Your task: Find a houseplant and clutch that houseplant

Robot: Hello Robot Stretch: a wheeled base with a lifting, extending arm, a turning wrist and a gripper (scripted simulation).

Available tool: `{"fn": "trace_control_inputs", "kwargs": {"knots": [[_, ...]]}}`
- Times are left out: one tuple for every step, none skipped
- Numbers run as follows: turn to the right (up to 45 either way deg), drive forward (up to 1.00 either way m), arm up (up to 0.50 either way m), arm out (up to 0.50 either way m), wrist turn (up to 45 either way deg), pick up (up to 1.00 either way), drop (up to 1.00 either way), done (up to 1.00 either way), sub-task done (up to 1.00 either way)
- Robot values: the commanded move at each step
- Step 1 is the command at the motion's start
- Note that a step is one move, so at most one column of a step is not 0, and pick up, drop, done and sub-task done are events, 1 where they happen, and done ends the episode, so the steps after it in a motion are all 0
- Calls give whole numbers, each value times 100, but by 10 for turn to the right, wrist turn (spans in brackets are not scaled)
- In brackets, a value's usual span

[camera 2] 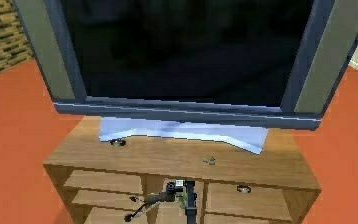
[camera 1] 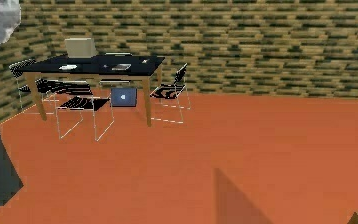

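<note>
My gripper [camera 2: 147, 200], at the arm's [camera 2: 190, 208] far end, before the wooden stand's [camera 2: 77, 160] shelves; whether it grasps anything I cannot tell. Television [camera 2: 187, 50] atop the stand. Forward view: dark table [camera 1: 92, 62] with chairs [camera 1: 84, 108] near a brick wall [camera 1: 267, 50]. The small objects [camera 1: 117, 67] on it are too indistinct to tell whether any is the houseplant.

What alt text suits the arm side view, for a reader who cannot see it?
A large dark television stands on a wooden cabinet with shelves. The gripper shows low against the shelves; whether it holds anything cannot be told.
</note>
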Motion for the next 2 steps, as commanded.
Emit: {"fn": "trace_control_inputs", "kwargs": {"knots": [[0,0,0,0,450,0,0,0,0],[0,0,0,0,450,0,0,0,0]]}}
